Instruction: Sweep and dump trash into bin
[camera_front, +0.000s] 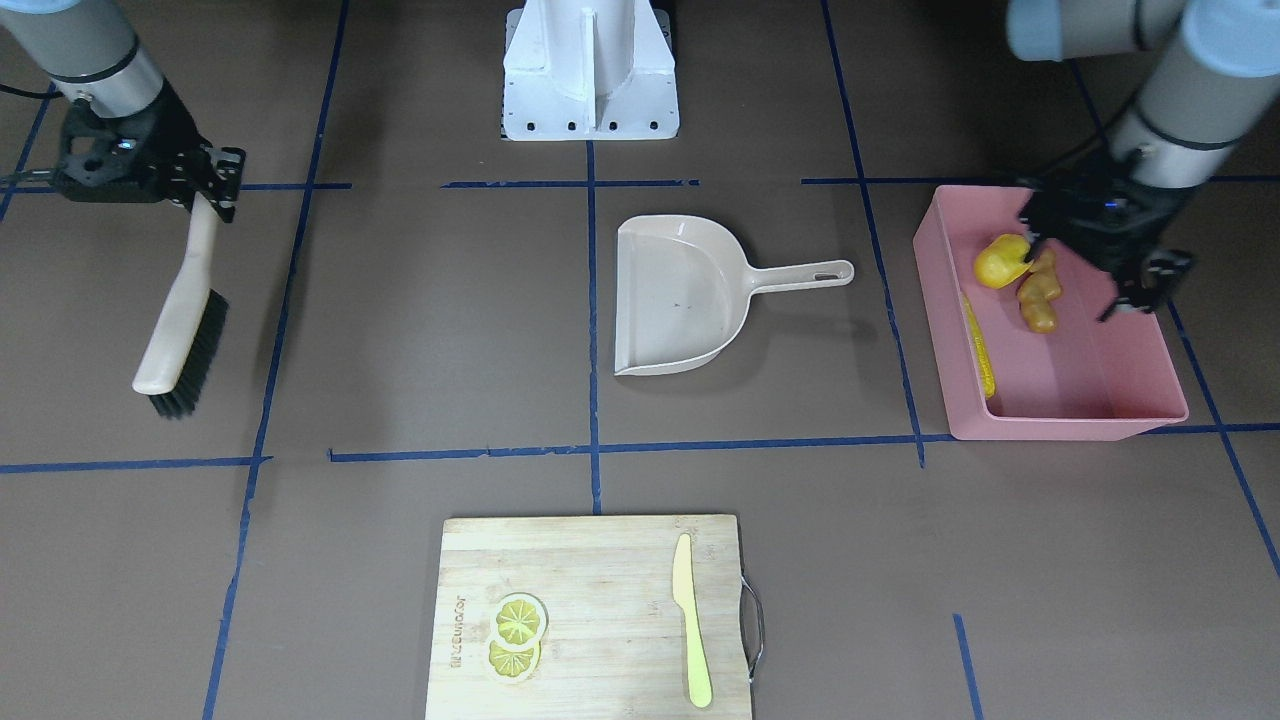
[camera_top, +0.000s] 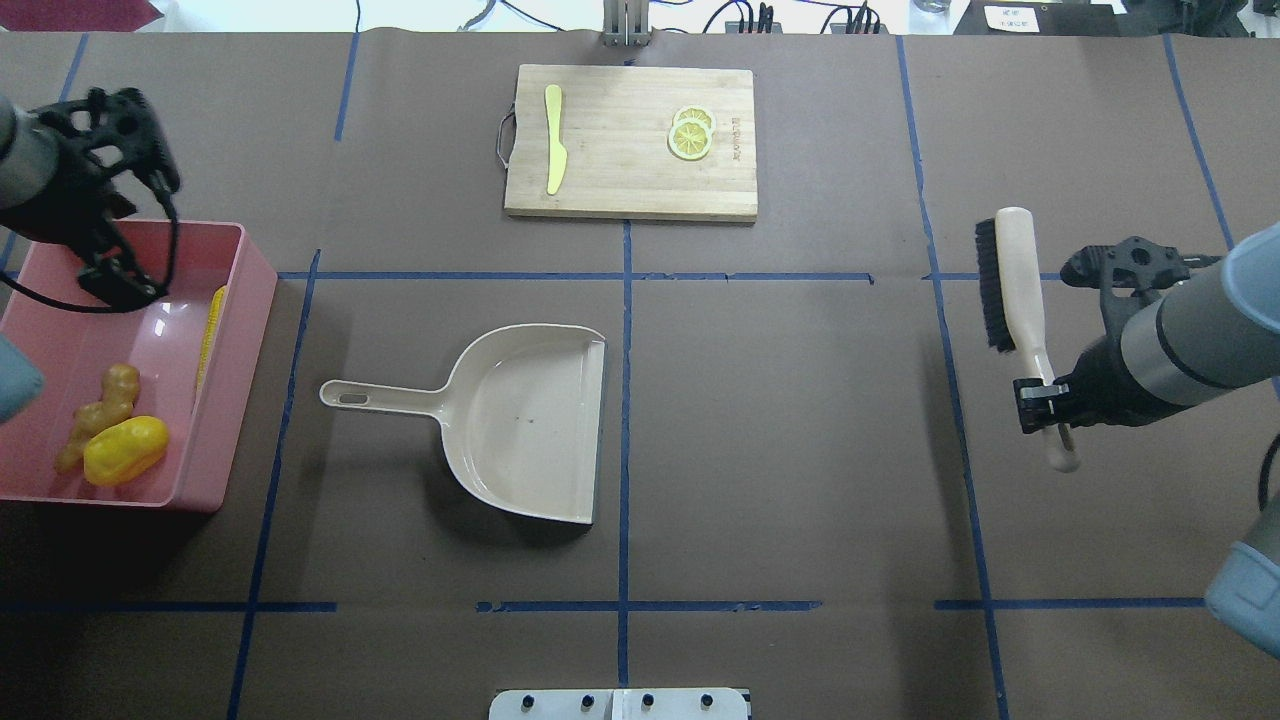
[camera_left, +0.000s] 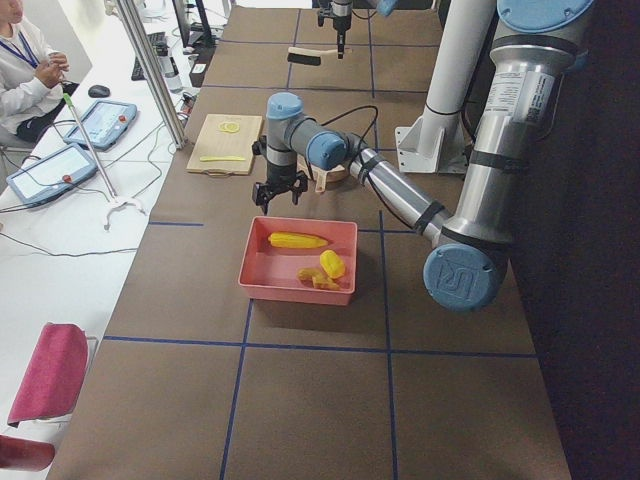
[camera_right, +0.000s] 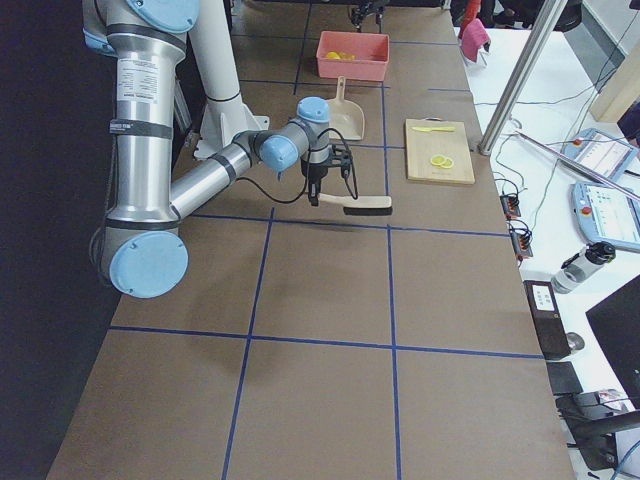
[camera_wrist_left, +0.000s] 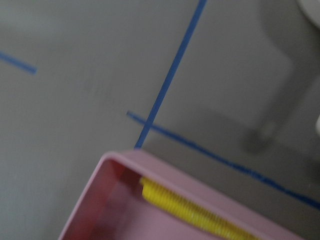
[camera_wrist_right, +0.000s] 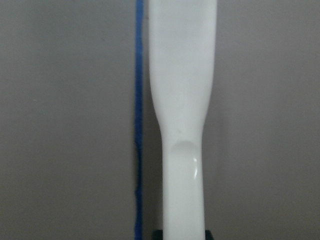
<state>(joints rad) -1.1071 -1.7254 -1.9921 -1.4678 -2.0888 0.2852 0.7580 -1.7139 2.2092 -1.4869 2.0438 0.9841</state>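
Brown table (camera_top: 800, 450): pink bin (camera_top: 232, 370), dustpan (camera_top: 530, 420), cutting board (camera_top: 620, 150).

Brush handle (camera_wrist_right: 182, 100) fills your view.
You see it run near to far, blue tape line (camera_wrist_right: 138, 100) just left.

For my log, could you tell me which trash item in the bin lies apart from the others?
The corn cob, lying along the bin wall; bell pepper and ginger touch.

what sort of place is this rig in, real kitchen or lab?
Most likely a robotics lab cell, not a kitchen: blue tape grid on a paper-covered table, teach pendants on the side bench, a seated operator.
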